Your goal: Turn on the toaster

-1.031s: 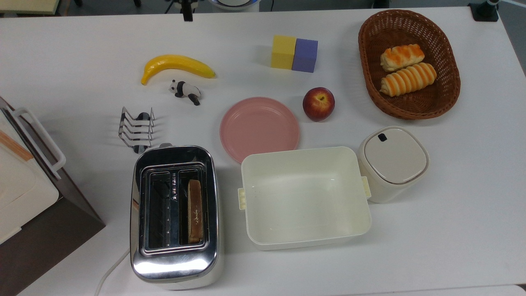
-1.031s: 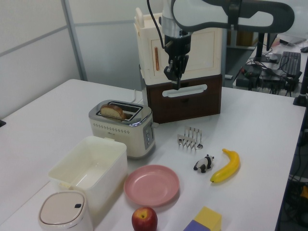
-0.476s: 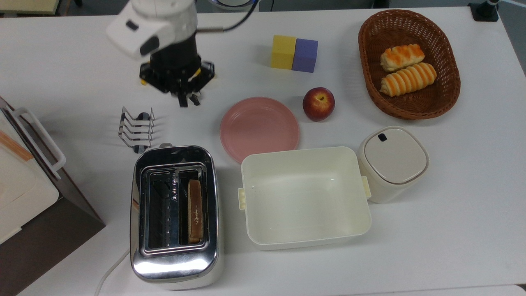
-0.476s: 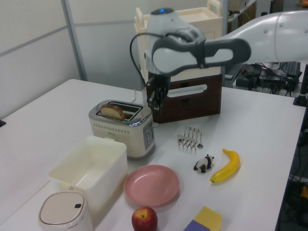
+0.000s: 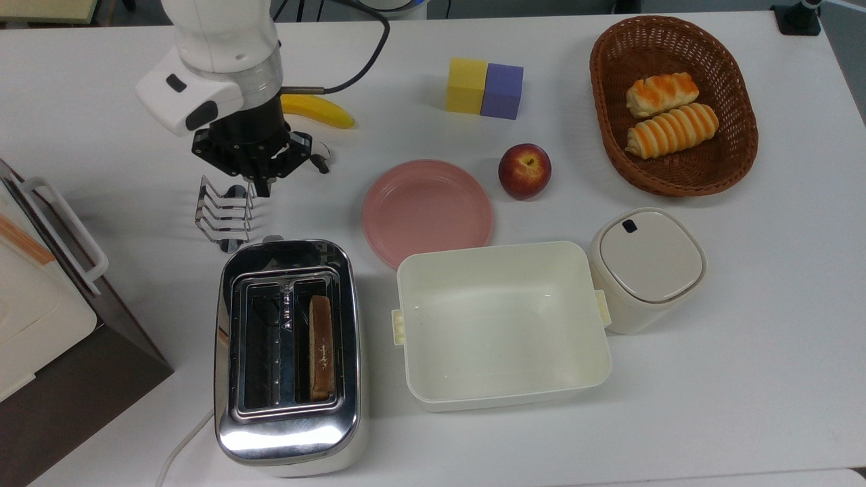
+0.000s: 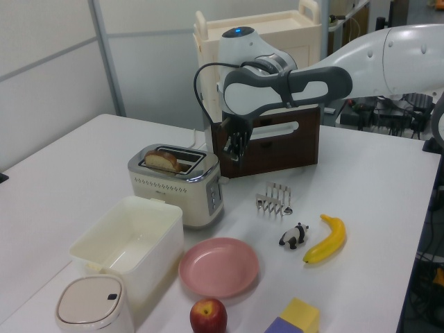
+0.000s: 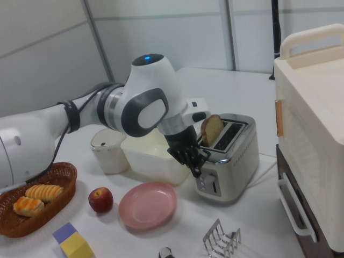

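Note:
The chrome two-slot toaster (image 5: 287,352) stands near the front edge in the top view, a slice of bread (image 5: 321,345) upright in one slot and its small lever (image 5: 272,239) at the far end. My gripper (image 5: 261,187) hangs shut and holding nothing, just beyond that end, beside the wire toast rack (image 5: 225,213). In the left view the gripper (image 6: 233,151) is above and to the right of the toaster (image 6: 182,184). In the right view the gripper (image 7: 196,171) sits close to the lever end of the toaster (image 7: 228,156).
A pink plate (image 5: 426,211) and a cream box (image 5: 500,325) lie right of the toaster in the top view. A white appliance with a bar handle (image 5: 40,284) stands at the left. Banana (image 5: 318,109), apple (image 5: 524,170), blocks (image 5: 484,88) and bread basket (image 5: 676,186) lie farther back.
The arm came into the top view and moved from over the panda figurine toward the toaster's lever end, now beside the toast rack. Nothing else moved.

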`<state>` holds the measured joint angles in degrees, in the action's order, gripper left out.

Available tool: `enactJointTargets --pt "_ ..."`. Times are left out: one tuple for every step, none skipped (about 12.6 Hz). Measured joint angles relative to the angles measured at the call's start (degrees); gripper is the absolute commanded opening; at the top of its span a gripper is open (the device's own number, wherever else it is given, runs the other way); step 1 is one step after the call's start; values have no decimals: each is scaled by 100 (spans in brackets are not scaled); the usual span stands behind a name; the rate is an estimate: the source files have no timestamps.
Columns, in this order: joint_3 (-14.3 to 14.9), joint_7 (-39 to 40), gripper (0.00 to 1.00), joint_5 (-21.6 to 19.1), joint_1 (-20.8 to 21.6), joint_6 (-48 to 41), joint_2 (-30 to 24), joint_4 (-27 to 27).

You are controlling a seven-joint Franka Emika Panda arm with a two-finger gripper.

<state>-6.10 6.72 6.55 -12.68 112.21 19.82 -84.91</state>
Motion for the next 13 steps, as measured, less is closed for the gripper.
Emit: enactJointTargets --pt "0 0 0 61 -16 169 68 -3" --pt "0 0 0 90 -16 364 178 -6" --pt "0 0 0 154 -16 519 303 -6" --pt "0 0 0 187 -16 646 396 -4" --pt "0 0 0 193 -16 736 438 -1" --pt "0 0 0 193 -14 763 451 0" --pt "0 0 0 202 -13 763 461 1" --pt "0 0 0 246 -12 763 474 2" --pt "-2 0 0 267 -9 763 479 2" --pt "-9 0 0 275 -2 763 486 3" --pt "-18 2 0 278 4 763 493 3" --pt "-29 6 0 279 7 763 497 3" --pt "-43 18 0 279 7 763 497 3"
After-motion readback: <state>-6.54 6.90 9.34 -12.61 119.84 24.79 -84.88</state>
